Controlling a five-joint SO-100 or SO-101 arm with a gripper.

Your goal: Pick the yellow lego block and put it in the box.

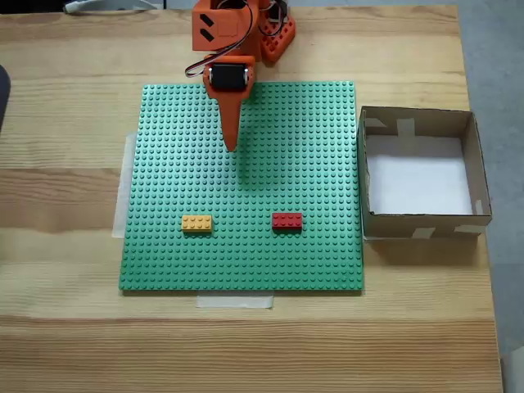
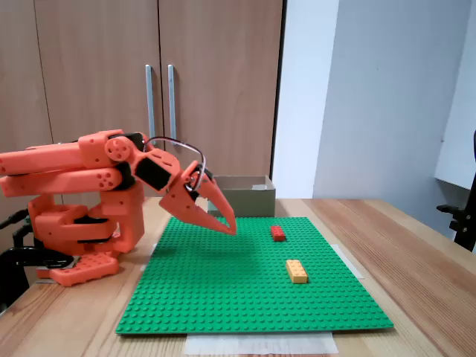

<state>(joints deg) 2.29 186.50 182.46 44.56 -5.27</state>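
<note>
The yellow lego block (image 1: 196, 223) (image 2: 296, 271) lies flat on the green baseplate (image 1: 311, 164) (image 2: 223, 297), near its front left in a fixed view from above. The brown cardboard box (image 1: 423, 221) (image 2: 247, 201) with a white floor stands just beyond the plate's right edge in that view. My orange gripper (image 1: 231, 146) (image 2: 229, 227) hovers above the plate's back part, tips pointing down, fingers together with nothing between them. It is well apart from the block.
A red brick (image 1: 286, 220) (image 2: 277, 233) of the same size sits on the plate to the right of the yellow one in a fixed view from above. The orange arm base (image 1: 277, 37) (image 2: 82, 253) stands behind the plate. Pale tape holds the plate to the wooden table (image 1: 65, 327).
</note>
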